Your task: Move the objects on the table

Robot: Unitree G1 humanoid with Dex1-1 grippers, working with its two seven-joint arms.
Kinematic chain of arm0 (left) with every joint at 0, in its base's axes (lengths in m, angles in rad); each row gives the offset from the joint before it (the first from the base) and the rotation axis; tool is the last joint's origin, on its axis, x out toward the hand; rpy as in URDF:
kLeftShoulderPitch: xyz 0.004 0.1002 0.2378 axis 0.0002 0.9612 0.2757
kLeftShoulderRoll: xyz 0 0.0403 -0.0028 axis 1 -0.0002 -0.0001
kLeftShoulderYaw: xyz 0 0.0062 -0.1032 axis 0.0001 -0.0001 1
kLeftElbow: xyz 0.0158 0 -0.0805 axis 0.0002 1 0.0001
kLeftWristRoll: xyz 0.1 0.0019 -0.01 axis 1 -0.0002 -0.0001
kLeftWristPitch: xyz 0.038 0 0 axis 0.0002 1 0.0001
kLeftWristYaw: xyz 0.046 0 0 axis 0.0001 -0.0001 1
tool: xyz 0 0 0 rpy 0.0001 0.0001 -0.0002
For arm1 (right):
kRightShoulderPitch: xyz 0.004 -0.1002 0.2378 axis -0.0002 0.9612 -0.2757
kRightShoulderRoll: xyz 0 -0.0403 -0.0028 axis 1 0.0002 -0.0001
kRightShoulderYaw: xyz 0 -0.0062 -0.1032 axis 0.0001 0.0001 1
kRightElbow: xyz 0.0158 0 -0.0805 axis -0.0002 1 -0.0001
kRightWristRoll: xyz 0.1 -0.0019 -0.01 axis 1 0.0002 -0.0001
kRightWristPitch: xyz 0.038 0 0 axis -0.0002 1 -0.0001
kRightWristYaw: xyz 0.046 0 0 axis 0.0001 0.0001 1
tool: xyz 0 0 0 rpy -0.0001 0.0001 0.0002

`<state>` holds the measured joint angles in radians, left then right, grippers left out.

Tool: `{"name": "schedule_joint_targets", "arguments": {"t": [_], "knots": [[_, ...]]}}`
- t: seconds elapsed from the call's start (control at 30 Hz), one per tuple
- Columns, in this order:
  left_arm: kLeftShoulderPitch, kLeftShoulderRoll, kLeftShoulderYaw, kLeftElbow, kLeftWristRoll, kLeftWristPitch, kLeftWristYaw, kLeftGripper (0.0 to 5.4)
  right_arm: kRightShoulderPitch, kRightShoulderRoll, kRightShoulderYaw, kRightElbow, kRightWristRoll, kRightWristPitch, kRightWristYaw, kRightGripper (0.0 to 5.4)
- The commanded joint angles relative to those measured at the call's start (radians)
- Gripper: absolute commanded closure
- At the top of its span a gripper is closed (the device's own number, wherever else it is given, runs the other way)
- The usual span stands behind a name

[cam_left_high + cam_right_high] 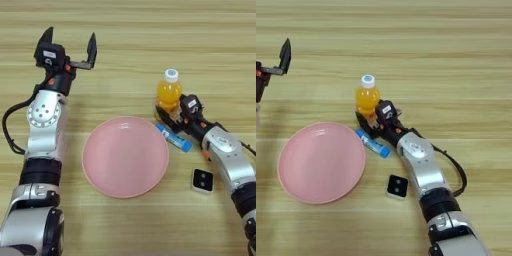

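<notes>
A Unitree G1 humanoid works over a wide light-brown wooden desk, seen from its head camera. Its right tool reaches to the foot of a small orange-drink bottle with a white cap, which stands upright just beyond the far right rim of a large round pink plate. The black fingers sit at either side of the bottle's base, though the wrist hides any contact, so whether they are gripping it cannot be told.

A blue-and-white tube lies slantwise on the desk, just beside the plate's right edge and close under the right tool. A small black square block rests flat nearer the robot, to the right of the plate and next to the right forearm. A spot of orange shows at the forearm's edge; what it belongs to is unclear.

The left tool is held over bare desk, well apart from the plate and the other things, its two fingers spread wide with nothing between them.
</notes>
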<state>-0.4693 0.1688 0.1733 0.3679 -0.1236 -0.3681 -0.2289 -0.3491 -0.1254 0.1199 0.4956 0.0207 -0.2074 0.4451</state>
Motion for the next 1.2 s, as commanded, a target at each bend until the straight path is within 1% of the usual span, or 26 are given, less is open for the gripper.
{"name": "schedule_joint_targets", "arguments": {"t": [0.03, 0.23, 0.27, 0.33, 0.47, 0.6, 0.67, 0.83, 0.93, 1.0, 1.07, 1.13, 1.2], "knots": [[0.004, 0.002, -0.004, 0.015, -0.004, -0.009, 0.002, 0.00, -0.009, 0.000, 0.004, 0.001, -0.006, 0.006, 0.000, 1.00], [0.003, 0.002, -0.006, 0.015, -0.007, -0.011, -0.003, 0.00, -0.013, 0.006, -0.010, -0.013, 0.012, -0.004, -0.002, 0.37], [0.003, 0.002, -0.006, 0.015, -0.007, -0.011, -0.004, 0.00, -0.013, 0.008, -0.013, -0.017, 0.017, -0.006, -0.001, 0.16], [0.004, 0.002, -0.007, 0.013, -0.008, -0.011, -0.005, 0.00, -0.010, 0.013, -0.021, -0.032, 0.027, -0.012, -0.002, 0.04], [0.006, 0.001, -0.008, 0.009, -0.010, -0.013, -0.008, 0.00, 0.010, 0.027, -0.045, -0.093, 0.062, -0.023, -0.012, 0.04], [0.008, 0.001, -0.009, 0.004, -0.011, -0.015, -0.010, 0.00, 0.037, 0.033, -0.055, -0.149, 0.063, -0.038, -0.033, 0.04], [0.008, 0.001, -0.009, 0.004, -0.010, -0.017, -0.010, 0.00, 0.058, 0.031, -0.054, -0.191, 0.065, -0.051, -0.036, 0.04], [0.009, 0.001, -0.008, 0.000, -0.006, -0.027, -0.008, 0.00, 0.133, 0.030, -0.047, -0.336, 0.079, -0.089, -0.034, 0.04], [0.014, 0.002, -0.007, -0.003, -0.005, -0.034, -0.006, 0.00, 0.196, 0.025, -0.038, -0.443, 0.068, -0.140, -0.040, 0.04], [0.017, 0.003, -0.007, -0.004, -0.006, -0.037, -0.006, 0.00, 0.221, 0.026, -0.040, -0.487, 0.069, -0.166, -0.049, 0.04], [0.027, 0.003, -0.003, -0.010, -0.007, -0.040, -0.002, 0.00, 0.246, 0.026, -0.049, -0.522, 0.042, -0.242, -0.077, 0.04], [0.040, 0.005, 0.002, -0.017, -0.008, -0.040, 0.004, 0.00, 0.263, 0.036, -0.069, -0.544, 0.023, -0.295, -0.119, 0.04], [0.061, 0.005, 0.008, -0.029, -0.012, -0.031, 0.009, 0.00, 0.273, 0.048, -0.094, -0.554, 0.022, -0.306, -0.166, 0.04]]}}
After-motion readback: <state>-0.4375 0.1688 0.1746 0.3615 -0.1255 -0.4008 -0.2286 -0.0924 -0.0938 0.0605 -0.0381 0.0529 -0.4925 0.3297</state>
